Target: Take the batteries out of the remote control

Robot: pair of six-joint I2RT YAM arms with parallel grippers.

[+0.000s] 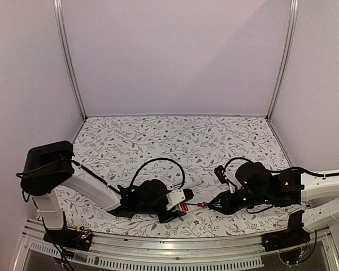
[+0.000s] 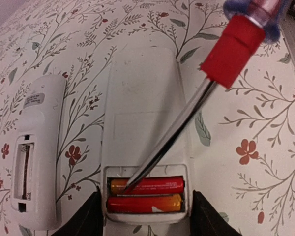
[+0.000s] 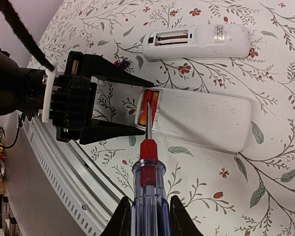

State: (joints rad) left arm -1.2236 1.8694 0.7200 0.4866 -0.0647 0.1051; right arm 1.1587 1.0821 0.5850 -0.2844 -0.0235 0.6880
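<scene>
Batteries point(image 2: 147, 194): both red cells sit side by side in the open bay of the remote control point(image 2: 145, 113). It lies close to the near edge of the bench point(image 2: 246, 98), about midway along it. My left jaws stand roughly half open across the bay end, with a finger against each long side as far as I can see, pinning it flat. My right jaws are clamped tight on the handle of the screwdriver point(image 3: 148, 162). Its tip rests at one end of the cell that lies farther in from the remote's end.

I judge this to be the prying step, with neither cell out yet. Next I need to work the tip under that end and lever up gently. The left grip has to stay firm so the remote doesn't skid and the blade doesn't slip. Just beyond lies a slimmer white casing point(image 2: 37, 147) with an empty recess.
</scene>
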